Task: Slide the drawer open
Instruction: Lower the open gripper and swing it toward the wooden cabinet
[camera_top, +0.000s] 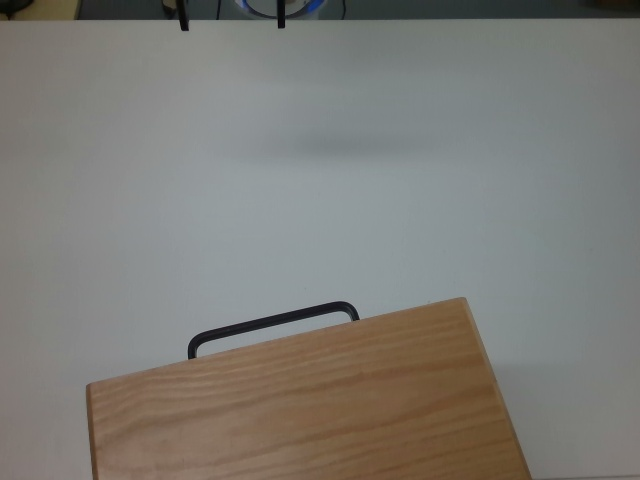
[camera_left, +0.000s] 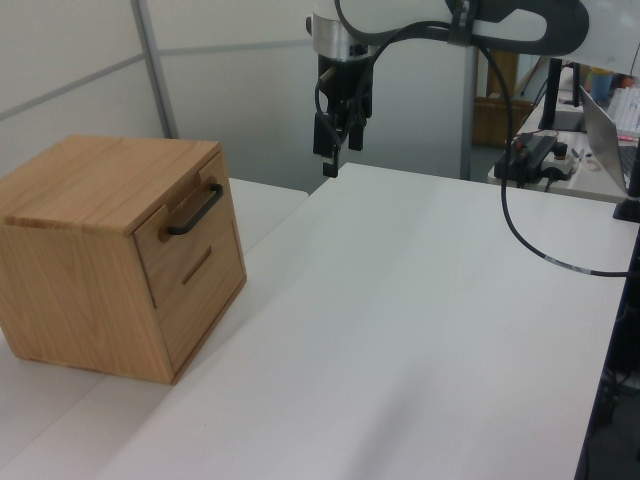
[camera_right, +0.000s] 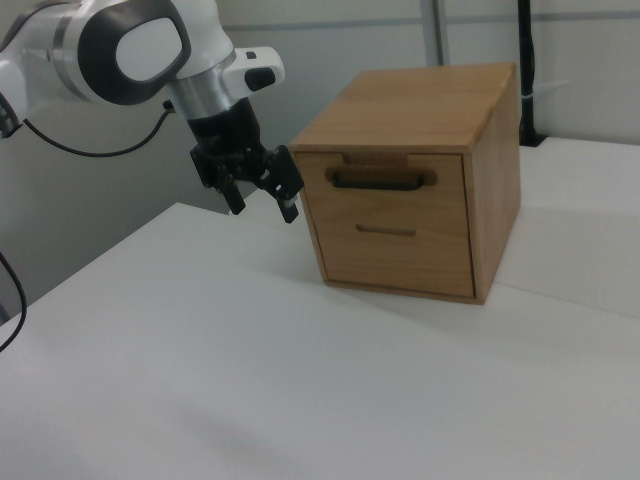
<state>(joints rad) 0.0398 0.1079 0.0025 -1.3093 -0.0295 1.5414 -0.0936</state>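
The drawer (camera_right: 446, 186) is the upper panel in the front of a light wooden cabinet (camera_right: 420, 105), and it sits flush and shut. Its black bar handle (camera_right: 378, 181) also shows in the left view as the handle (camera_left: 195, 210) on the drawer (camera_left: 150, 250). In the top view only the handle (camera_top: 270, 325) pokes out from under the cabinet's top slab (camera_top: 300, 410). My gripper (camera_right: 262, 198) hangs open and empty above the table, to the right view's left of the cabinet and apart from it. The gripper (camera_left: 337, 145) is also seen in the left view, and its fingertips (camera_top: 281, 18) at the top view's upper edge.
The cabinet stands on a white table (camera_left: 400, 320). Below the drawer is a second panel with a narrow slot (camera_right: 386, 230). A black cable (camera_left: 530, 230) hangs from the arm at the left view's right, near a desk with a power strip (camera_left: 535, 150).
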